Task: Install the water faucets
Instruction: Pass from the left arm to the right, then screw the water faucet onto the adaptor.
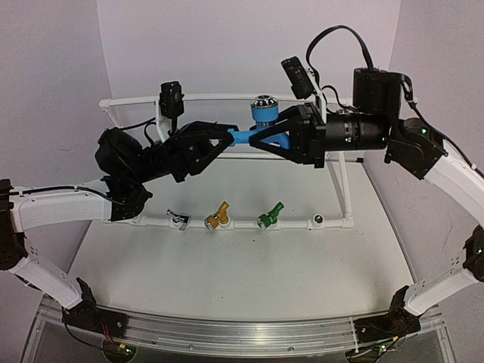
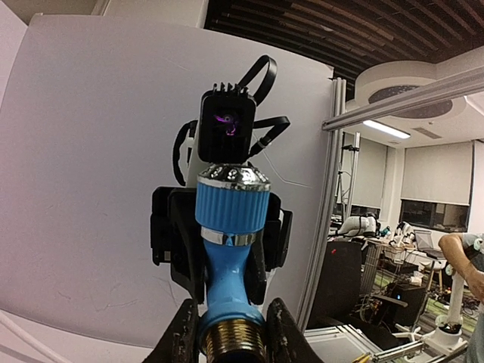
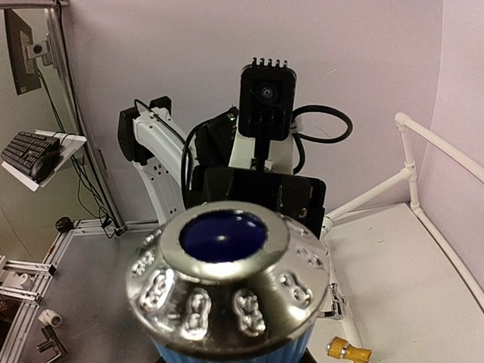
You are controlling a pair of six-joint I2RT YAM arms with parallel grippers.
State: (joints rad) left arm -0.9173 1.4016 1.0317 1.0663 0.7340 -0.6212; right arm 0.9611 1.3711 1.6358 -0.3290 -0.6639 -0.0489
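The blue faucet (image 1: 243, 138) hangs in the air above the table, between both arms, its ribbed knob with a silver cap (image 1: 263, 108) pointing up. My left gripper (image 1: 229, 139) is shut on the brass-threaded end (image 2: 231, 342). My right gripper (image 1: 262, 141) comes from the other side, its black fingers (image 2: 261, 261) pressed on both sides of the blue neck (image 2: 225, 272). In the right wrist view the knob's cap (image 3: 227, 280) fills the foreground and hides my own fingers. The silver (image 1: 179, 218), yellow (image 1: 217, 218) and green (image 1: 269, 215) faucets sit on the frame's front pipe.
The white PVC pipe frame (image 1: 219, 97) stands on the table, its back rail behind both grippers and its front pipe (image 1: 242, 224) low on the table. An elbow fitting with a round opening (image 1: 319, 220) sits right of the green faucet.
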